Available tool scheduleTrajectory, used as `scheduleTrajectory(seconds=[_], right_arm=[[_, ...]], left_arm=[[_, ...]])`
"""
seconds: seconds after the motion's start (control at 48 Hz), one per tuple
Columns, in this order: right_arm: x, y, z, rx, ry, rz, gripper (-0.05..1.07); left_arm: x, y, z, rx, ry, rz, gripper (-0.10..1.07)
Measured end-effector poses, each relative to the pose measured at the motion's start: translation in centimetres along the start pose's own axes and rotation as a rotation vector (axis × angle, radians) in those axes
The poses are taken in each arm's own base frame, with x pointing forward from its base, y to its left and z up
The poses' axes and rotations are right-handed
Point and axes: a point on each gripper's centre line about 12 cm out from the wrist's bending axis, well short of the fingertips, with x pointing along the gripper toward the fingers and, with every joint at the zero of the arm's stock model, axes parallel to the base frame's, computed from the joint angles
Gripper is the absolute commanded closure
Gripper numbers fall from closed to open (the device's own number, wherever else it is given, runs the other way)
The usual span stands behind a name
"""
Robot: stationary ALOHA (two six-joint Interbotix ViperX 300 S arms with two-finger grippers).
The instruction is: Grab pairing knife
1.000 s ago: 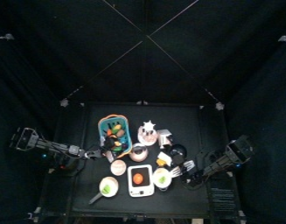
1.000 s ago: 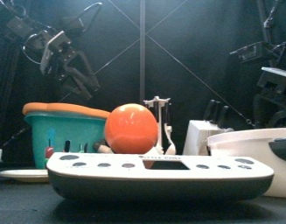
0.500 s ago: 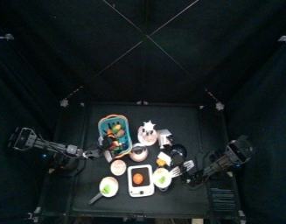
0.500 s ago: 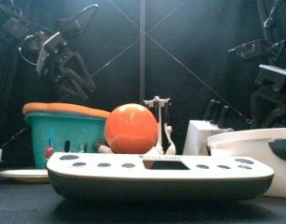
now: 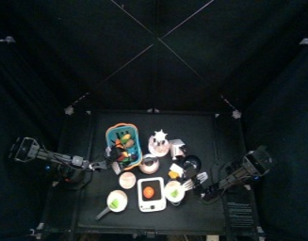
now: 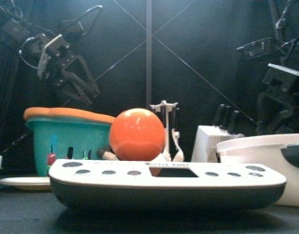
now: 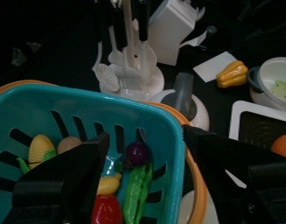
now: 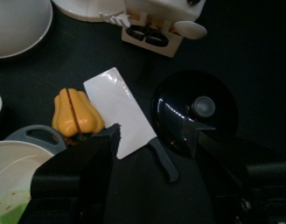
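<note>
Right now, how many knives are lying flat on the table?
1: a cleaver with a white blade lies beside the yellow pepper and the black lid. Others may stand in the knife block, handles only.

The black bench [image 5: 87, 202] carries a white cooktop [image 5: 150, 194] near its front edge. A teal basket [image 5: 122, 141] is set behind the cooktop, a white knife block [image 5: 179, 149] behind and right, and bowls [image 5: 176, 191] flank it.
</note>
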Motion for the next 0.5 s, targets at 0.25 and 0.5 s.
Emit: scheduleTrajectory(seconds=[0.25, 0.5], right_arm=[[-0.2, -0.2, 1.7, -0.003, -0.103, -0.045, 0.11], [-0.9, -0.5, 4.6, 0.057, -0.190, -0.074, 0.11]], left_arm=[[0.0, 0.0, 0.0, -0.004, 0.003, -0.001, -0.02], [0.0, 0.0, 0.0, -0.006, 0.002, 0.000, -0.02]])
